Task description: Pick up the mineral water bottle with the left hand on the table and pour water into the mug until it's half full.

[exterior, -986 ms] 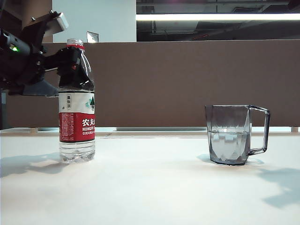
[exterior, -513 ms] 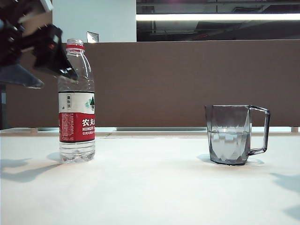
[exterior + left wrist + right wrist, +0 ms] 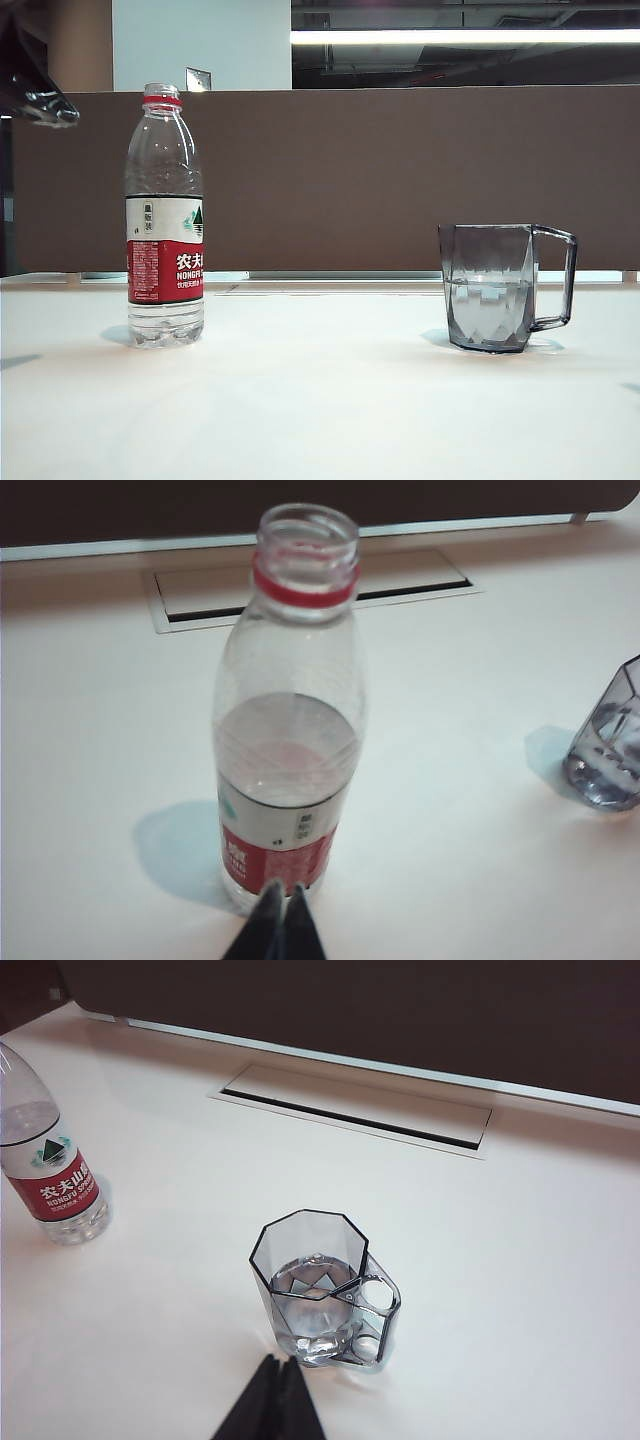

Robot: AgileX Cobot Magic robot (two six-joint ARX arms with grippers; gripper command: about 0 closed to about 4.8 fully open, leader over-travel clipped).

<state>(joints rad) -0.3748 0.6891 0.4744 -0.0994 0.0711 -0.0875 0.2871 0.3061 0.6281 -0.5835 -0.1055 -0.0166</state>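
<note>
Left gripper (image 3: 279, 910) has let go of mineral water bottle (image 3: 290, 700), risen clear — fingers clenched; right gripper (image 3: 275, 1390) clenched, empty.

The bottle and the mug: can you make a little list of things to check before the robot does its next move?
1. Mineral water bottle stands upright on the table: ok.
2. Bottle is free, nothing holding it: ok. The left gripper hangs above and beside it with its fingers shut on nothing.
3. Bottle has no cap on, neck open: ok.
4. Mug stands upright with water about halfway up: ok.
5. Right gripper is clear of the mug: ok. It hovers higher up and back from it, fingers shut and empty.
6. Spilled water on the table: cannot tell, though none shows.
</note>
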